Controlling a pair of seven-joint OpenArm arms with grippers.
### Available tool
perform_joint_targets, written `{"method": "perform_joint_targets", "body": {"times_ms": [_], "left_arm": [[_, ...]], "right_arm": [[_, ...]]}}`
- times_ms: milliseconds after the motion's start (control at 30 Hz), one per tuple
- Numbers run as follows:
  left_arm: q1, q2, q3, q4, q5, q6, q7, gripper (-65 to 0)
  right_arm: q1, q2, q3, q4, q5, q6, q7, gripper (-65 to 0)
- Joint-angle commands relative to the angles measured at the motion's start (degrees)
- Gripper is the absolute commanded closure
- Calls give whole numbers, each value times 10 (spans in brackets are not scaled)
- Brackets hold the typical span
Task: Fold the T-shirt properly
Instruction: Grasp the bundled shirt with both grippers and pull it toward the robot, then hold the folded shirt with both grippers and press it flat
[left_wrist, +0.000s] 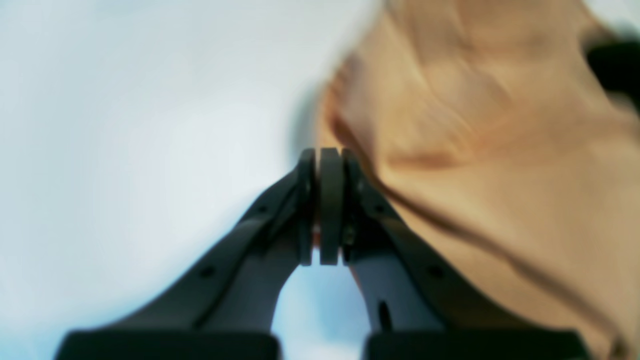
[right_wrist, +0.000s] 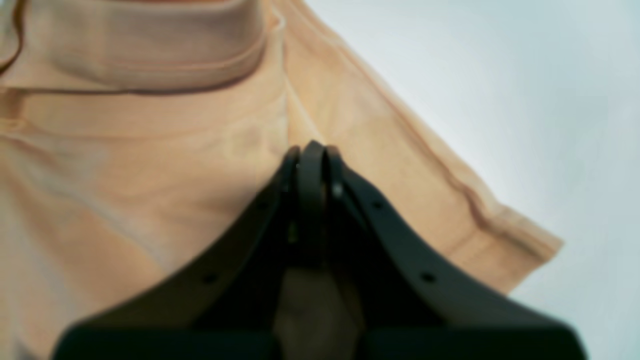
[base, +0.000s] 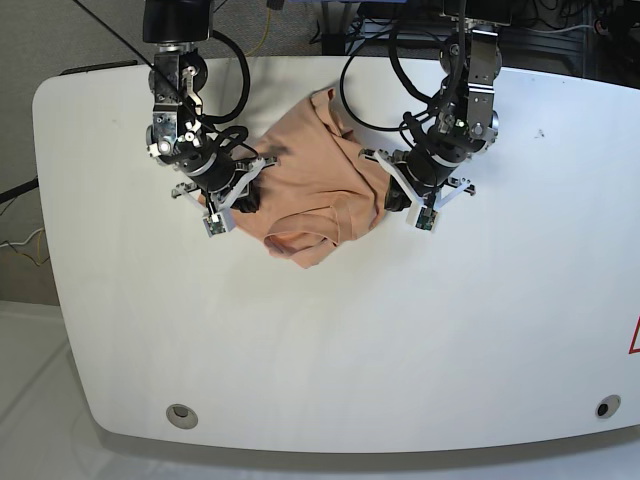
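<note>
The peach T-shirt (base: 318, 185) lies bunched in a rumpled heap on the white surface (base: 400, 330), between the two arms. The left gripper (left_wrist: 322, 152) sits at the shirt's edge with its fingers (left_wrist: 331, 200) pressed together; whether cloth is pinched cannot be told. The right gripper (right_wrist: 311, 147) rests over the fabric beside a hemmed sleeve (right_wrist: 500, 235), fingers likewise closed.

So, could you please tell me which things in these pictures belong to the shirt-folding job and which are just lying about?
Part of the job:
- T-shirt, bunched up between the two arms
- left tool, shut beside the shirt's edge
- right tool, shut against the fabric

Just there:
- white table
- cables behind the table
</note>
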Motion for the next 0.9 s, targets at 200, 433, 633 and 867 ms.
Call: {"method": "perform_joint_targets", "body": {"times_ms": [200,433,633,867], "left_arm": [[-48,2,-21,-36,-4,-41,-10,-9],[-76,2,-21,-70,-3,-63,-10,-9],[-91,2,-19,-84,-3,-79,-10,-9],[-109,-13,-16,-87,-1,-84,-10,-9]], "right_arm": [[-69,-48,25,65,-13,-12,-33,0],[-98,-82,25,81,-8,-42,-30,0],[-98,-110,25,84,-8,-44,-29,0],[-68,-128,40,97,-6,-70,-29,0]]}}
